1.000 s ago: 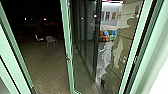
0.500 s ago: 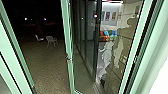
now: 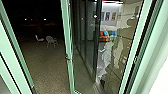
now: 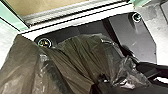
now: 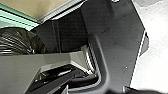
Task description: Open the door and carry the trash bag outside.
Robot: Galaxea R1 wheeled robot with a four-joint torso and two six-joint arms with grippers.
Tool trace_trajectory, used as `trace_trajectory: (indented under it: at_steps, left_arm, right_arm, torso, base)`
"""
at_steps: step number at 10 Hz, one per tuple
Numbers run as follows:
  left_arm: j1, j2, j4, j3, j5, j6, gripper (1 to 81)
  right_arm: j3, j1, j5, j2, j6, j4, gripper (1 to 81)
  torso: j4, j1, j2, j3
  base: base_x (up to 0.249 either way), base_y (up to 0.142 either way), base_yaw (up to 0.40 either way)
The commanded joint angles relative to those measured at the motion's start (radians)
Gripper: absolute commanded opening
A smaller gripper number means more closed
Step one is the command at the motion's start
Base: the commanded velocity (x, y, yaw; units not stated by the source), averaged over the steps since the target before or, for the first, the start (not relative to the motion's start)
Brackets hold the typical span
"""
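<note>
A tall glass door point(image 3: 83, 47) with a pale green edge point(image 3: 65, 30) and a dark handle point(image 3: 68, 58) appears to stand open; reflections make the glass hard to read. To its left is a gap onto brown paving point(image 3: 47, 65), bounded on the far left by a green frame point(image 3: 17, 50). Along that gap I can see bare ground, with two pale chairs point(image 3: 39, 38) point(image 3: 51, 41) well out in the dark, and two small lights beyond. To the right, a thick green post point(image 3: 136, 47) closes the view; in or through the glass are a coloured sofa point(image 3: 107, 36) and framed pictures point(image 3: 107, 16).

The trash bag point(image 4: 82, 55), brown and crinkled, is on the indoor side of the sill point(image 4: 75, 15), bunched in front of the robot's dark base plate point(image 4: 132, 32). The sill runs just beside the plate's edge, leaving little floor between. The bag's folds draw together tightly at one point. I cannot tell how far either pincer is open, or what, if anything, it holds.
</note>
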Motion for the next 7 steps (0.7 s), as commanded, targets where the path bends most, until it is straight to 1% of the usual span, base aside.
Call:
trace_trajectory:
  at_steps: [1, 7]
  left_arm:
    - [-0.063, -0.005, 0.003, -0.002, 0.049, -0.001, 1.0]
    - [-0.065, -0.003, 0.005, -0.002, 0.049, 0.001, 1.0]
  right_arm:
    - [0.006, 0.045, -0.059, 0.01, -0.009, -0.003, 81.1]
    - [0.005, 0.04, -0.061, 0.01, -0.009, -0.003, 81.1]
  torso:
    - [0.0, 0.001, 0.0, 0.0]
    - [0.0, 0.001, 0.0, 0.0]
  base:
    - [0.084, 0.0, 0.0]
    - [0.09, 0.0, 0.0]
